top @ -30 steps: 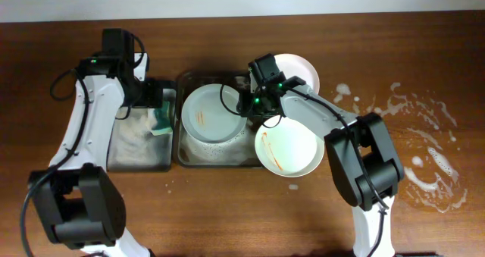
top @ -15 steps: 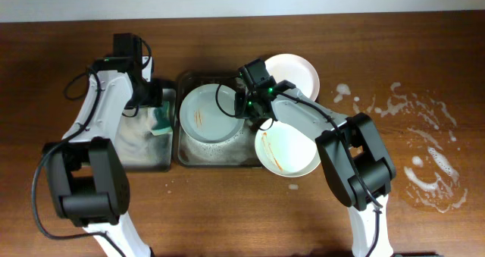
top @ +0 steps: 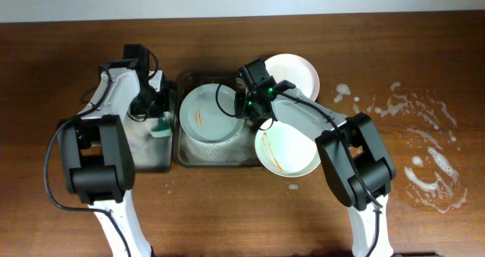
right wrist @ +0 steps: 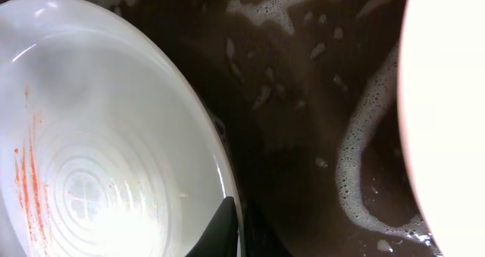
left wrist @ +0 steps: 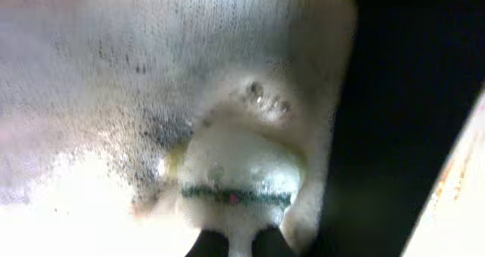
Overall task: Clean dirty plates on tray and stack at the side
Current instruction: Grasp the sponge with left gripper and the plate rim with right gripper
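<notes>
Brown wood tabletop (top: 379, 52), with white foam spattered on the patch at the right (top: 424, 151).

Overhead: the tray (top: 186, 157) sits at centre. The tray plate (top: 208, 117) lies inside it with orange streaks. The front plate (top: 292, 155), also streaked, overhangs the tray's right rim onto the wood. The back plate (top: 295, 71) is clean and lies beyond the tray's right corner. The small tray (top: 140, 162) just left of it holds suds and a green sponge (top: 161, 125). The left hand (top: 154, 107) is down in it, at the sponge.

The left wrist lens is fogged with soap. I can make out only a pale foamy lump with a green band and a plate edge at the right. I cannot tell the left hand's state.

Right wrist adds what the overhead hides: the right hand (right wrist: 239, 230) is closed on the tray plate's rim, one finger inside and one outside. It also shows foam trails on the dark tray floor.
</notes>
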Robot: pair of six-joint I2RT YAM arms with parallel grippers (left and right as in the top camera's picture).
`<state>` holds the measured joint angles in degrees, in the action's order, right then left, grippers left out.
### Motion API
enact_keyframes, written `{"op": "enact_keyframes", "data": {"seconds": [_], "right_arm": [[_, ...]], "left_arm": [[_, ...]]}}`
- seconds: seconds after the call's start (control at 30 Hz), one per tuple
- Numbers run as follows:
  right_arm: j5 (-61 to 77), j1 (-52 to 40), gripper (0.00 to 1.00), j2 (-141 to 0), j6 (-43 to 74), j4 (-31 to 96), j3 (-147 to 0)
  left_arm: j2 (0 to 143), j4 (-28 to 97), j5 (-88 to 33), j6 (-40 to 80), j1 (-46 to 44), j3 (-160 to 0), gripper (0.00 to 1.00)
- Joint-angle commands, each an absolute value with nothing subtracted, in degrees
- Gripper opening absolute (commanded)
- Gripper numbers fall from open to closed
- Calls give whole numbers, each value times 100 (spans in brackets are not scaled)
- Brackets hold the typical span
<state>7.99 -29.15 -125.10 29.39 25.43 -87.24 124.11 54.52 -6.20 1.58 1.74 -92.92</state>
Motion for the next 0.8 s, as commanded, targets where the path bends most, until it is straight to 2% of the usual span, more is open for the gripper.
{"op": "enact_keyframes", "data": {"seconds": [0.0, 0.1, 0.2, 0.33, 0.5, 0.6, 0.77], "right_arm": [[731, -2923, 6, -12713, 2943, 2613, -8755], [864, -2912, 6, -12713, 2943, 2593, -8757], [1249, -2788, 6, -12713, 2945, 2547, -8757], [1485, -2687, 4, -12713, 2943, 2534, -8757], [1883, -2681, 4, -12713, 2897, 2453, -8757], [2493, -2508, 4, -12713, 2727, 2405, -8755], [2488, -2504, 4, -12713, 2729, 2421, -8755]], "left_arm": [[12361, 6178, -773, -36, 161, -10302, 1], [11850, 6733, -779, -130, -73, -10903, 2], [11747, 6608, -1118, 34, -554, -10825, 1], [11751, 5384, -1227, 1096, -1109, -9762, 1], [11751, 3505, -1160, 1549, -1271, -8313, 1], [11751, 3083, -276, 1533, -1308, -7924, 1], [11751, 2963, 790, 648, -1363, -7911, 1]]}}
